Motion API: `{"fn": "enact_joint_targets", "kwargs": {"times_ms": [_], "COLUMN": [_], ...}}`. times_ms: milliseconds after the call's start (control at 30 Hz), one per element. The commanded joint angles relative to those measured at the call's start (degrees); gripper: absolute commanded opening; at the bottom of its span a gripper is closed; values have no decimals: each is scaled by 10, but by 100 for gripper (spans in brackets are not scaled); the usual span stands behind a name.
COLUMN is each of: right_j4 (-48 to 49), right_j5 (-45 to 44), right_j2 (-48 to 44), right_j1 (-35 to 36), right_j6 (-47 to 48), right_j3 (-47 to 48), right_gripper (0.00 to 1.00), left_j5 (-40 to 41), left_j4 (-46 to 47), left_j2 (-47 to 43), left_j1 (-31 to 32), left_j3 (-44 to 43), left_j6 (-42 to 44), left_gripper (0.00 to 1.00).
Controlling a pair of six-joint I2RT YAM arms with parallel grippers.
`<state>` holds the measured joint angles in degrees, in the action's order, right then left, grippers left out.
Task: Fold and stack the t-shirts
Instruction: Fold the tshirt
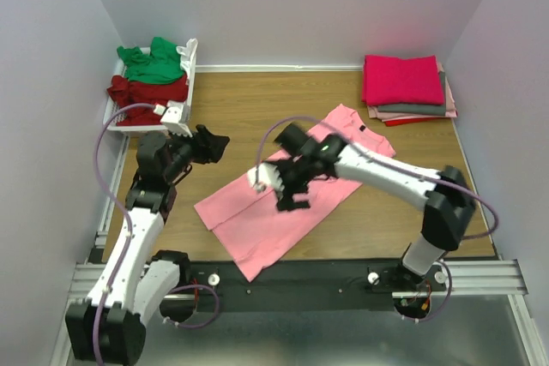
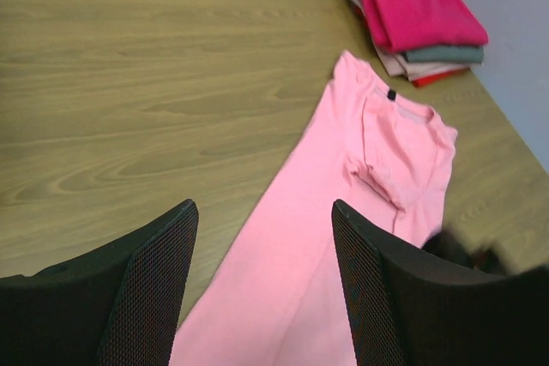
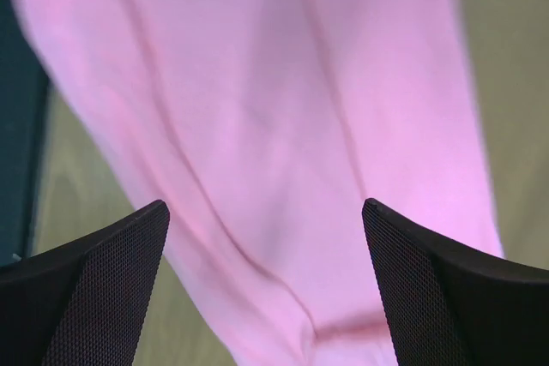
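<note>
A light pink t-shirt [image 1: 274, 203] lies lengthwise on the table, folded to a long strip, its dark neck label at the far end [image 2: 390, 93]. My right gripper [image 1: 287, 195] is open and hovers just above the shirt's middle; the pink cloth [image 3: 283, 126] fills its view between the jaws. My left gripper [image 1: 214, 141] is open and empty, held above the table left of the shirt [image 2: 292, 280]. A folded stack with a magenta shirt [image 1: 401, 79] on top, grey and others under it, sits far right. Green [image 1: 154, 62] and dark red [image 1: 146, 92] shirts lie in the basket.
The white slotted basket [image 1: 190, 66] stands at the far left corner. White walls close in the table on three sides. The folded stack also shows in the left wrist view [image 2: 416, 10]. Bare wood [image 1: 257, 100] lies between basket and stack.
</note>
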<state>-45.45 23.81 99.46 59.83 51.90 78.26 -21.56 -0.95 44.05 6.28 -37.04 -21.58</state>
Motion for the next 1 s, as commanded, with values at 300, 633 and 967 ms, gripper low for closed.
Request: {"fn": "enact_joint_targets", "kwargs": {"times_ms": [300, 633, 967], "right_j4": [263, 267, 268], "right_j5": [76, 292, 294], "right_j2": [-228, -233, -224], "right_j1": [-616, -773, -774], "right_j6": [-346, -378, -377], "right_j3": [-197, -244, -241], "right_gripper": [100, 98, 98], "left_j5": [-109, -125, -85], "left_j4": [54, -98, -176], "left_j2": [476, 848, 1003], "left_j1": [160, 226, 254], "left_j3": [-315, -665, -857], "left_j6": [122, 178, 170], "left_gripper": [71, 70, 64]}}
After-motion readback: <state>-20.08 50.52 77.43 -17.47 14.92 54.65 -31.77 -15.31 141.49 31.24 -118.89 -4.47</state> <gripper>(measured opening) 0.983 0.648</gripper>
